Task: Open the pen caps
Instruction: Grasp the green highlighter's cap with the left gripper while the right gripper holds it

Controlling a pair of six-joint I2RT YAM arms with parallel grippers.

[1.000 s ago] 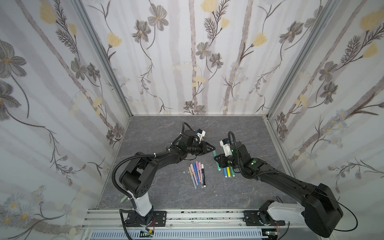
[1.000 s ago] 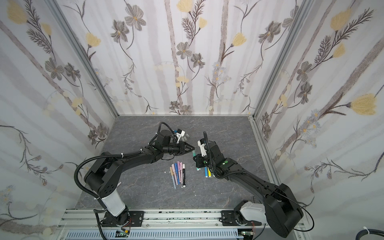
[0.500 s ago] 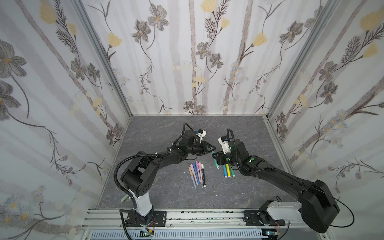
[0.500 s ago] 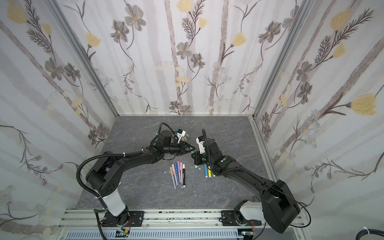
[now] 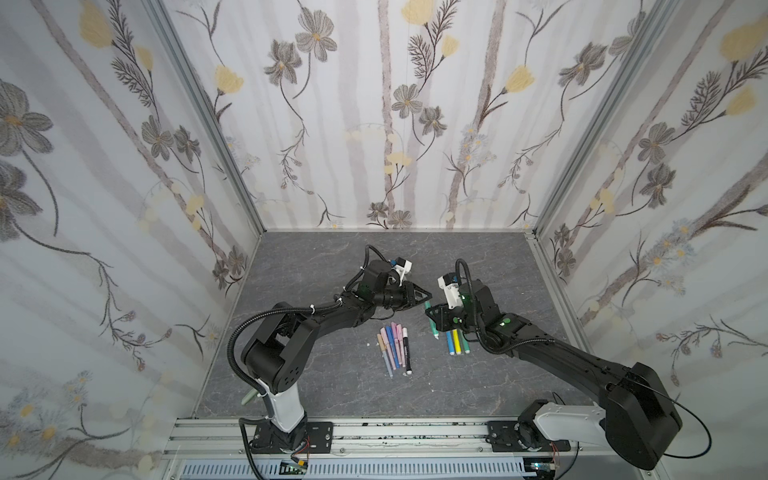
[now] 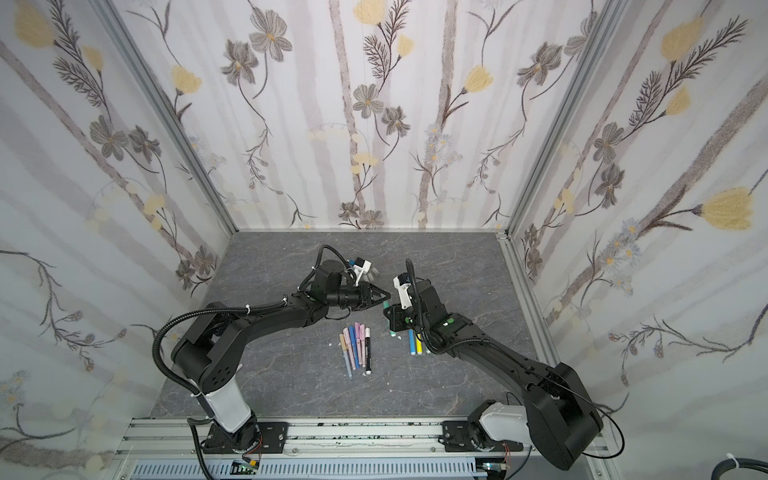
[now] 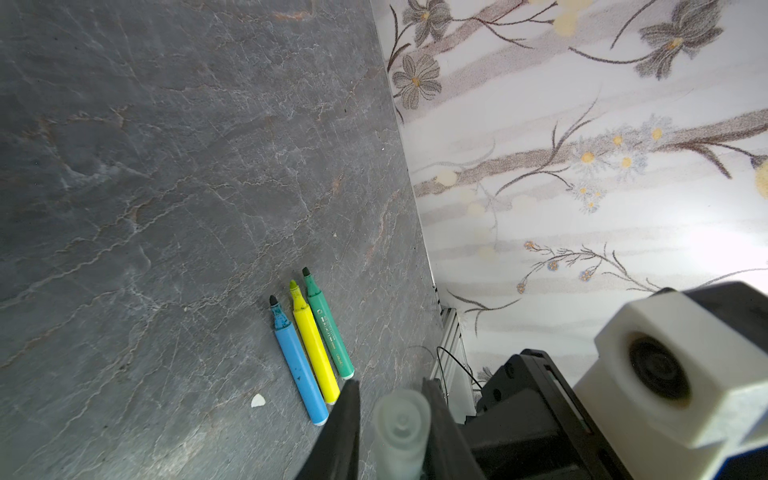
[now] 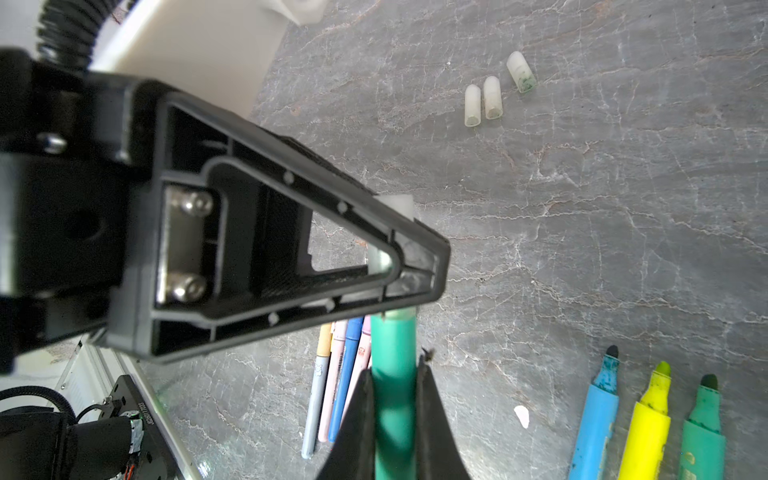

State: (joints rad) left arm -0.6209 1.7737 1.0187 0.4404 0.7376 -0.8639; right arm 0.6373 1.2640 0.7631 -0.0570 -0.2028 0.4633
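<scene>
Frosted cap [image 7: 401,419] sits between narrow jaws of the left gripper [image 7: 390,386], grip unclear; right gripper [image 8: 394,370] clamps green marker [image 8: 392,343].

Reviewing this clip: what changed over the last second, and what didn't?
The left gripper edged toward the right gripper, and its jaws now flank the frosted cap of the green marker; whether they clamp it is unclear. The right gripper kept its hold on the marker's barrel, shifting away from the front edge and slightly left. The pastel pens and the three uncapped markers lie as before.
</scene>
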